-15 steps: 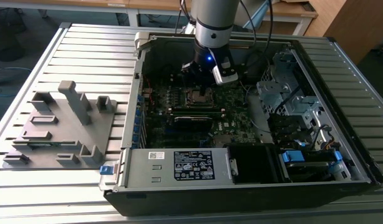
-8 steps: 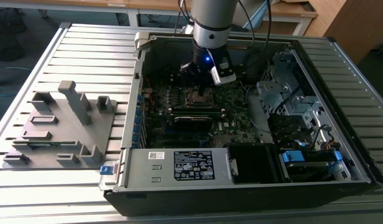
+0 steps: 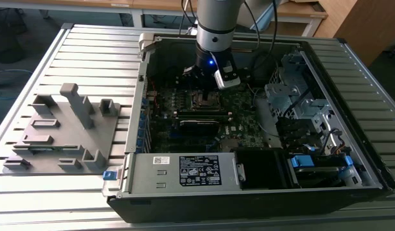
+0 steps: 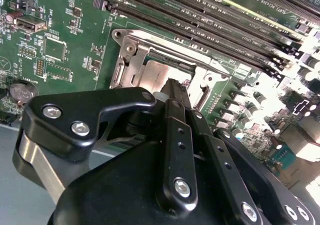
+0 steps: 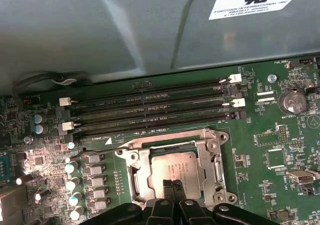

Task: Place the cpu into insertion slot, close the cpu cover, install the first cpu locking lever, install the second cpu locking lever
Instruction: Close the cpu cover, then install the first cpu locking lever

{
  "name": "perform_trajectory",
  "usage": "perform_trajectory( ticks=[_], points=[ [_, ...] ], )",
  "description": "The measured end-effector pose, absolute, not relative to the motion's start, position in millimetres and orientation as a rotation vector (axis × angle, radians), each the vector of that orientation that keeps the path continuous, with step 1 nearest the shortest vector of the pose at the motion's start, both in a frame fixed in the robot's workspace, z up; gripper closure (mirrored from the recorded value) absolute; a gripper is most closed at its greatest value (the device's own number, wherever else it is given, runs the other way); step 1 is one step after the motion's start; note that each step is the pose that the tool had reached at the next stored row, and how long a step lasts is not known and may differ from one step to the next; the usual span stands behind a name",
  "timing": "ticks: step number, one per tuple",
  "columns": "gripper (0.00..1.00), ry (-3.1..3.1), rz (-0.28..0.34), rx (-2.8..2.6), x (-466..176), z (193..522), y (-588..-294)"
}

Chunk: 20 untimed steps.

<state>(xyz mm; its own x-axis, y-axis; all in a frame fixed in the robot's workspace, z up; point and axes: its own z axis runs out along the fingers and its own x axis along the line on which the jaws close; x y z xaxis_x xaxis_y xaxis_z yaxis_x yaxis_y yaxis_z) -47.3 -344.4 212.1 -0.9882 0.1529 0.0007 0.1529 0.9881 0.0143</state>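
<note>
The cpu [image 5: 170,166], a dull silver square, lies in the insertion slot [image 5: 131,157] on the green motherboard. The cpu cover [image 5: 200,147], a silver frame with a cut-out centre, lies flat around it. My gripper [image 5: 172,186] stands directly over the cpu's near edge with its black fingertips pressed together and nothing visible between them. In the second wrist view the fingertips [image 4: 172,87] reach down to the cpu [image 4: 150,75], with the cover's frame [image 4: 131,60] beside them. In the exterior view the gripper [image 3: 207,94] hangs inside the open computer case, above the socket.
Several long black memory slots [image 5: 150,105] run beside the socket, with the grey case wall [image 5: 125,30] behind them. Capacitors [image 5: 75,185] stand on the other side. A power supply [image 3: 184,171] and drive cage [image 3: 293,91] hem in the board. A grey fixture [image 3: 62,130] sits on the slatted table.
</note>
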Motion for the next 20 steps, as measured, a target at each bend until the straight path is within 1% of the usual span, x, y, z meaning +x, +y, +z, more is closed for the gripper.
perform_trajectory(
  ticks=[20],
  points=[
    [0.9, 3.132, 0.023, 0.239, -44.8, 213.8, -344.4]
  ],
)
